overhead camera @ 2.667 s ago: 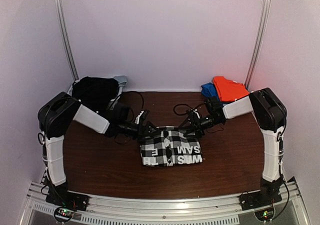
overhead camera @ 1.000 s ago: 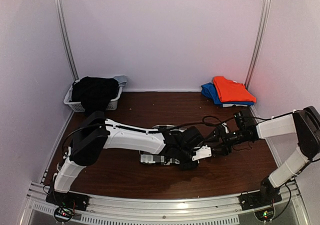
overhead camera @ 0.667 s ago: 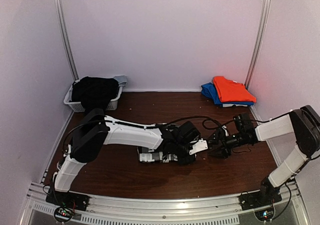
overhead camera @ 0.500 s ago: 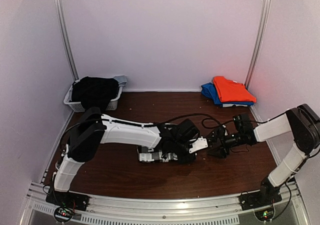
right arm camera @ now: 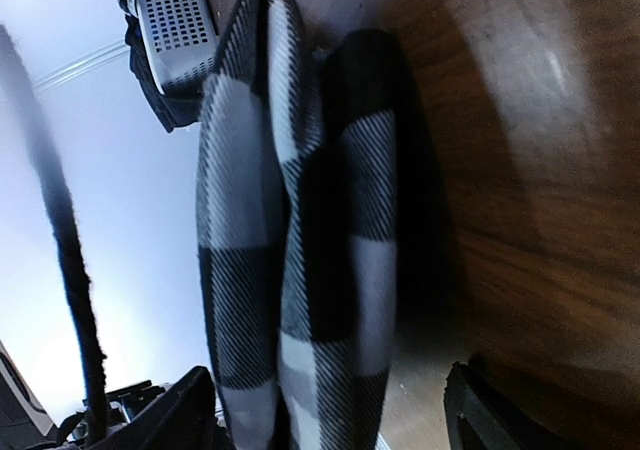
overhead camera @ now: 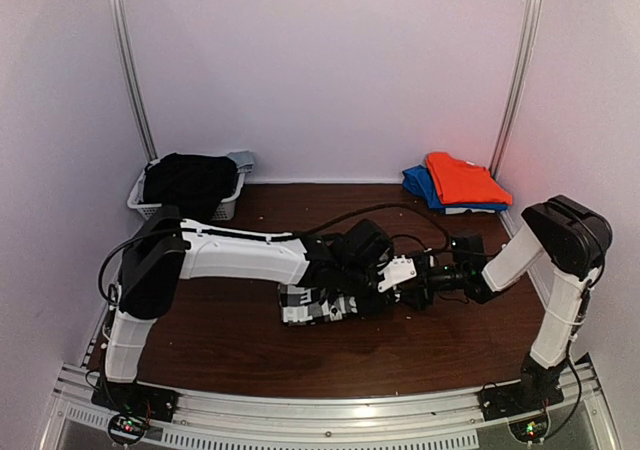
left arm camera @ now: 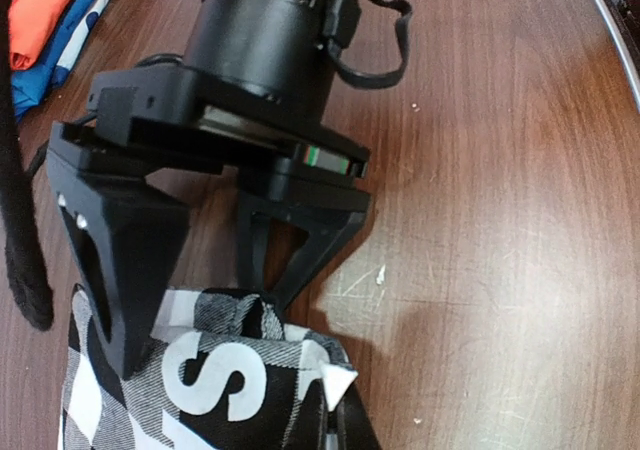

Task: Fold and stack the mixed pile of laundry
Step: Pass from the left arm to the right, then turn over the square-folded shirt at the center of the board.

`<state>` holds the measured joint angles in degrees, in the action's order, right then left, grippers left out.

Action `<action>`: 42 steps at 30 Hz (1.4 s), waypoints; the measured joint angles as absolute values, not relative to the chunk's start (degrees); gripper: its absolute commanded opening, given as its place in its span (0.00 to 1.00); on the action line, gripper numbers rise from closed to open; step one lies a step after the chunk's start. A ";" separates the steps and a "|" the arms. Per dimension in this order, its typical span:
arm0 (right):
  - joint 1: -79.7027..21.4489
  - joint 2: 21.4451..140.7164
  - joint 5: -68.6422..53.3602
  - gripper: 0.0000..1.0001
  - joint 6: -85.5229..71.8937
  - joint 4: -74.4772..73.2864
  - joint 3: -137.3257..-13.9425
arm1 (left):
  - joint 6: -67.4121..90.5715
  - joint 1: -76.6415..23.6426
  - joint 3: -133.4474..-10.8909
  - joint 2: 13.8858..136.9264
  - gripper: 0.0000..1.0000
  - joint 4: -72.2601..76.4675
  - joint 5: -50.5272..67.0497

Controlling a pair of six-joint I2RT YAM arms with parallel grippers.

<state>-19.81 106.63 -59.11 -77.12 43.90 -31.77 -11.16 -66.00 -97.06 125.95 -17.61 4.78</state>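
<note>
Table (overhead camera: 220, 340): dark wood, w/ the work kept mid-table where both arms reach. L arm (overhead camera: 240, 255) stretches low across to right of centre. R arm (overhead camera: 560, 260) doubles back inward to meet it, so both wrists sit at the same end of the job.

Black garment (overhead camera: 188, 185) is heaped in basket (overhead camera: 150, 210), far-left corner, not yet folded. Orange shirt (overhead camera: 458, 178) lies folded on a blue one (overhead camera: 418, 182), far-right corner; that's the stack, I'd judge.

Checked shirt (overhead camera: 315, 305) lies mid-table, folded to a narrow bundle, print up, mostly under L arm.

L gripper (overhead camera: 398, 276) is closed tight, by the look on the shirt's right end. Cloth bunches up toward the wrist cam, tho the fingertips themselves are barely in frame. Prob. holding that end so the layers don't slide.

R gripper (left arm camera: 195, 315) is open wide, jaws either side of the same folded edge, low to the wood, not clamped. Seems set to take hold for the carry to the stack. W/ both grips at one end, the far end could droop or unfold.
</note>
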 measured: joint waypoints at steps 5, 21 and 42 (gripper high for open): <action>-22.02 109.95 -57.34 0.69 -82.30 47.40 -35.31 | -11.18 -66.00 -95.96 125.60 0.00 -17.54 6.04; -22.87 117.32 -55.05 0.00 -83.13 46.35 -42.78 | -10.98 -65.93 -92.55 121.99 0.39 -16.51 7.86; -12.62 98.56 -26.17 0.00 -14.83 -44.73 -92.88 | 16.95 -47.90 -62.89 86.28 0.98 -11.55 2.66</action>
<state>-12.62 98.56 -26.17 -14.83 -44.73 -92.88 16.95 -47.90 -62.89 86.28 -11.55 2.66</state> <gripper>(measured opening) 0.025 0.976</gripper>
